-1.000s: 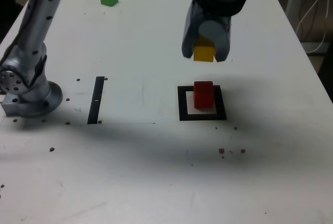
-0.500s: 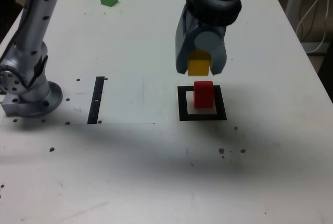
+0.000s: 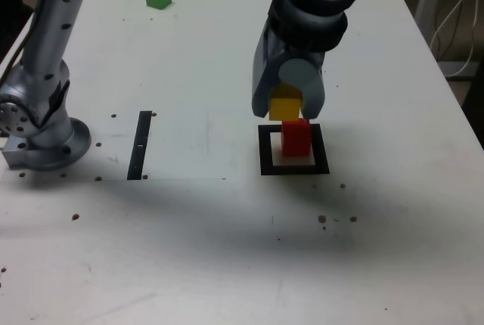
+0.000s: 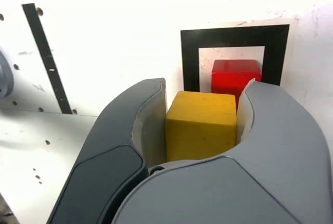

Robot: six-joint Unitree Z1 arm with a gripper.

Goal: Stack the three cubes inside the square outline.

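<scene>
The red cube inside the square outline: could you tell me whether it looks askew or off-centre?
Slightly: the red cube sits off-centre in the square outline, close to one inner edge. The end effector holds the yellow cube.

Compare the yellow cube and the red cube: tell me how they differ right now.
The yellow cube is clamped in the gripper and off the table; the red cube stands free inside the square outline. The yellow one sits higher, just above the red one and a little off-centre from it. Both look like plain cubes of equal size.
</scene>
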